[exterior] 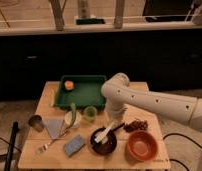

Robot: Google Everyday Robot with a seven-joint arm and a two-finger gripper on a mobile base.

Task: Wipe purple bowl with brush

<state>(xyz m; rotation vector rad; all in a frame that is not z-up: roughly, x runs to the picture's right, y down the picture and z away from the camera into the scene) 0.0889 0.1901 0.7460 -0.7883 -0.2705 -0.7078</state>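
The purple bowl, nearly black, sits at the front middle of the wooden table. The pale brush lies slanted across it, head down inside the bowl and handle rising to the upper right. My gripper hangs at the end of the white arm, just above the bowl's back right rim, shut on the brush handle. The arm's wrist hides part of the fingers.
An orange-red bowl stands right of the dark bowl, with a dark reddish cluster behind it. A pale green cup, a blue-grey sponge, a fork, a grey cloth and a metal cup lie to the left. A green tray holds an orange ball.
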